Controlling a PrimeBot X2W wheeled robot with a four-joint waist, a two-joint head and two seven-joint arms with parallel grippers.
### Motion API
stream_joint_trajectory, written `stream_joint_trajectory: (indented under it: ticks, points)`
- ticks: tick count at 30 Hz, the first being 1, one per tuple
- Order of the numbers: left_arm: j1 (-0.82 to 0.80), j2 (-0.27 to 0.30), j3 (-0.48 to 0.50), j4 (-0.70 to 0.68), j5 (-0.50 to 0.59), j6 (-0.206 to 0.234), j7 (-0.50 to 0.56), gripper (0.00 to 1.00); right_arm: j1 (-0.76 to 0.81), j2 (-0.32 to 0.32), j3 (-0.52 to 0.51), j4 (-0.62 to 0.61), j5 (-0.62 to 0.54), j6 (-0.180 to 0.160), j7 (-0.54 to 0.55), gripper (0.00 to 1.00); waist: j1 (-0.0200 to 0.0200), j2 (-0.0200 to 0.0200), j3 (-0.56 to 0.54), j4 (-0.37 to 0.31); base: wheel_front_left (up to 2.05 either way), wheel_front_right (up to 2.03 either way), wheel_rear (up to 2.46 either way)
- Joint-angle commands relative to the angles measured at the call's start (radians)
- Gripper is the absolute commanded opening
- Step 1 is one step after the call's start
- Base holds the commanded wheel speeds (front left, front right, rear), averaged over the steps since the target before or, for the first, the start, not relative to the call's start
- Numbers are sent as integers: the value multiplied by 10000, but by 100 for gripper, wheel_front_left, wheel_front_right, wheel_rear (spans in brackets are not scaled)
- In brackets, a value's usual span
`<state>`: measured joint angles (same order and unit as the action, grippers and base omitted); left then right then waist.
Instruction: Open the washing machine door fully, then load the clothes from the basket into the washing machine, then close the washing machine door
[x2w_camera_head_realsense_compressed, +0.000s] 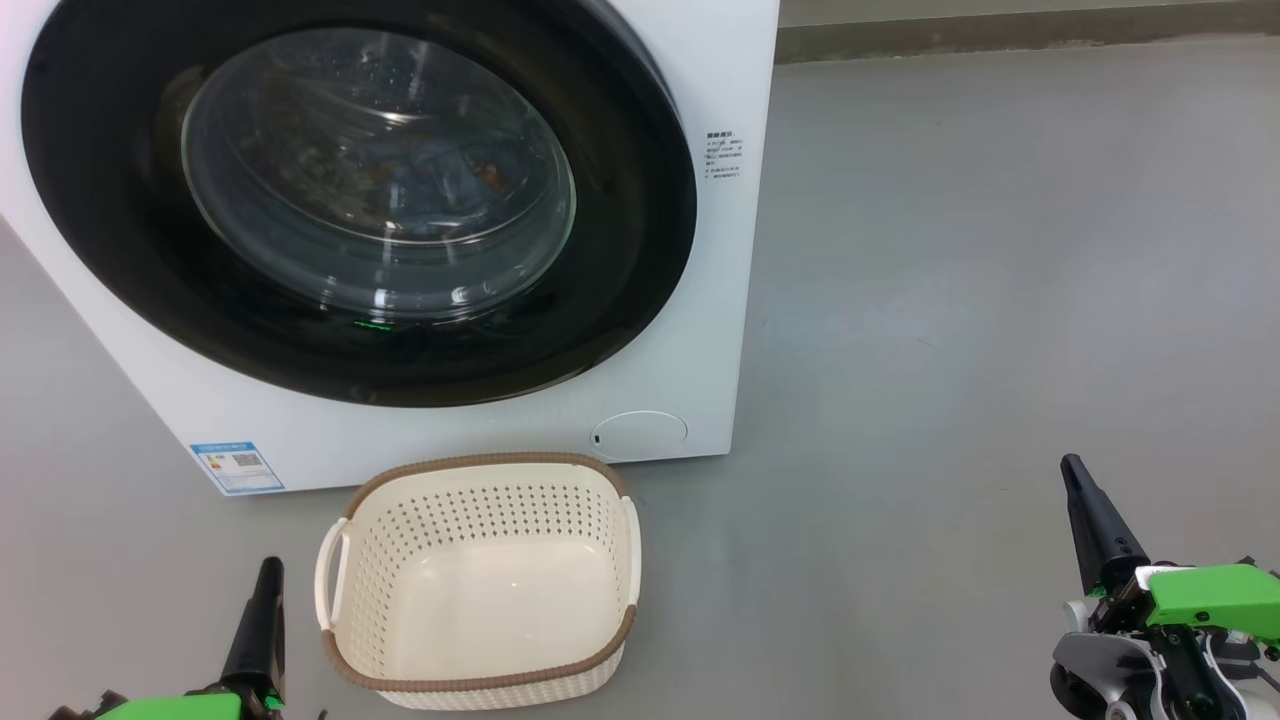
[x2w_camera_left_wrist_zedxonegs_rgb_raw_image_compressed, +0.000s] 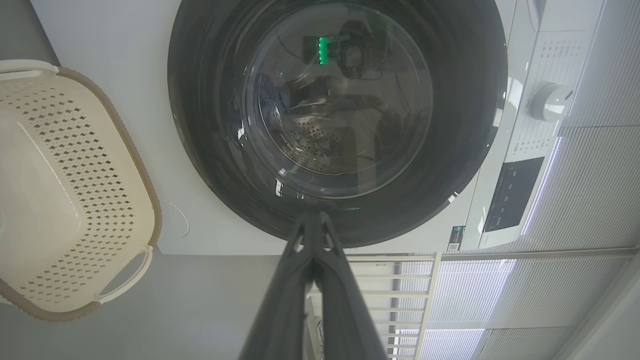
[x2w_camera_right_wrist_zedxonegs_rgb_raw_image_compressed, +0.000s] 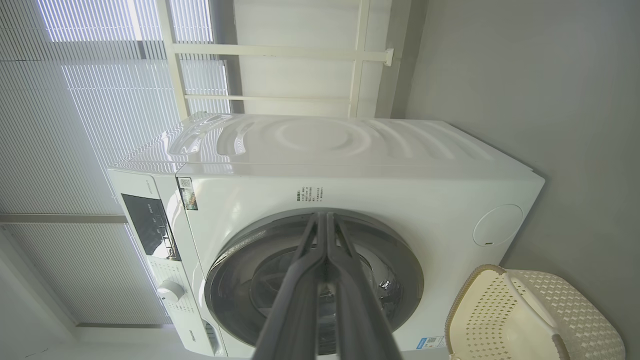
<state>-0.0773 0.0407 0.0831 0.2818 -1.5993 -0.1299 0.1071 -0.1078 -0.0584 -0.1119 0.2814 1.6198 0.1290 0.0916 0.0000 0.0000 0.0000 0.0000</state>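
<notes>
Closed left hand (x2w_camera_head_realsense_compressed: 268, 568) sits just left of the basket (x2w_camera_head_realsense_compressed: 480, 461), while the closed right hand (x2w_camera_head_realsense_compressed: 1073, 465) lies well apart rightward.

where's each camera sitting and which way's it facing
Head view: on the head, looking down at the big white box-shaped washing machine, its round black-rimmed glass door and the cream perforated plastic basket; left tool lower left, right tool lower right.
Left wrist view: left wrist, facing the door along the shut left tool.
Right wrist view: right wrist, facing the door along the shut right tool.
All three share door and basket.
</notes>
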Motion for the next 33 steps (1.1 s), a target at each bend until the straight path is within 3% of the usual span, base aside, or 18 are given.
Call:
stream_joint_trajectory:
  ticks: [1,33]
  points:
    - [-385,95,326,-321,-78,13,72,0,-68,-51,149,-306,31,17,80,0,0,0,0,0,0,0,0]
    - [-386,95,326,-317,-77,9,73,0,-71,-32,121,-304,7,17,102,0,0,0,0,0,0,0,0]
